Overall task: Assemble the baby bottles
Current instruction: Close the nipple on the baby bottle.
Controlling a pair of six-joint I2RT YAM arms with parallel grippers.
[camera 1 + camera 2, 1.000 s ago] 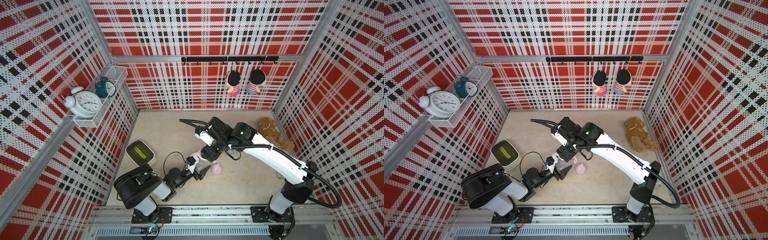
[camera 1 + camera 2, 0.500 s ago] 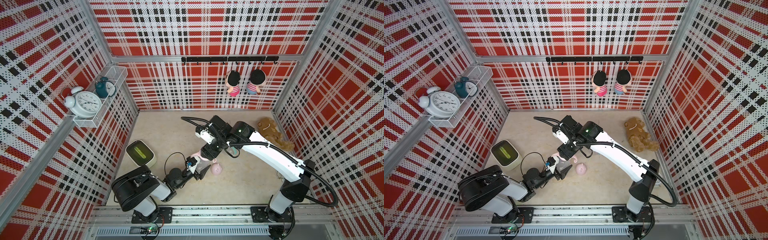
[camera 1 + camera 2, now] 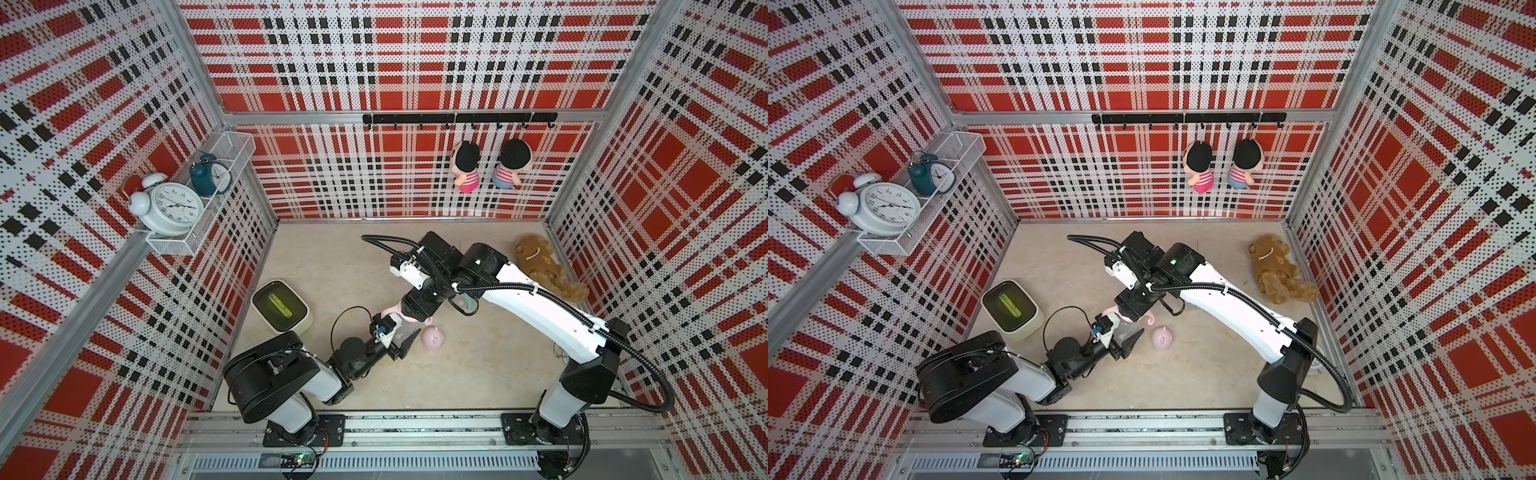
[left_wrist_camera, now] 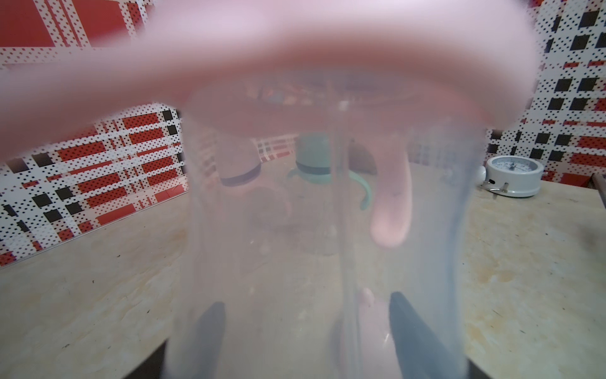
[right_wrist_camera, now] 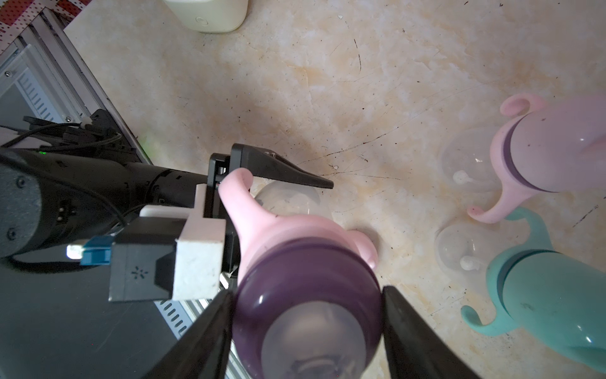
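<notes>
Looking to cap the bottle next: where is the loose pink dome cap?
In both top views the pink dome cap lies on the table near its middle, just right of the left pincer.

Both top views share the whole worktop (image 3: 478, 374) from high above; wrist cameras sit close behind left gripper (image 4: 305, 328) and right gripper (image 5: 306, 315).

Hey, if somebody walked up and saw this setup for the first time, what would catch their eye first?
The two arms meeting mid-table: the left gripper is shut on a clear bottle, while the right gripper holds a pink-handled purple collar at its mouth. After that, the loud red plaid walls, with a big white alarm clock on the left wall's wire shelf.
</notes>
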